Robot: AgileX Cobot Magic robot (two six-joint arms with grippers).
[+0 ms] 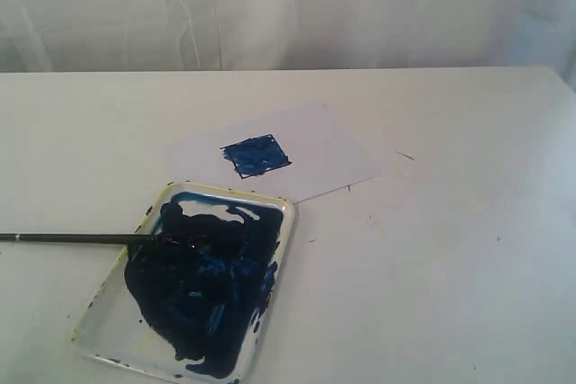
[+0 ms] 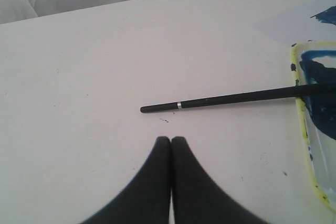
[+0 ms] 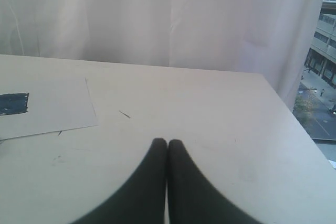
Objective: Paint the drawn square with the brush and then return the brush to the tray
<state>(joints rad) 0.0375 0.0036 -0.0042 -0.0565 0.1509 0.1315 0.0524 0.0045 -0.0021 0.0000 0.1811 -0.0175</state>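
The drawn square [image 1: 256, 156] on the white paper sheet [image 1: 315, 155] is filled with blue paint; its edge also shows in the right wrist view as the square [image 3: 13, 104]. The brush [image 1: 90, 239] lies with its tip in the paint-smeared tray [image 1: 283, 222] and its black handle sticking out over the table to the left. In the left wrist view the brush [image 2: 220, 99] rests across the tray [image 2: 301, 103] rim, apart from my left gripper [image 2: 170, 139], which is shut and empty. My right gripper [image 3: 167, 141] is shut and empty over bare table. Neither gripper shows in the exterior view.
A white curtain hangs behind the table's far edge. The table's right edge [image 3: 294, 124] shows in the right wrist view, with a street far below beyond it. A small dark mark [image 1: 405, 156] lies right of the paper.
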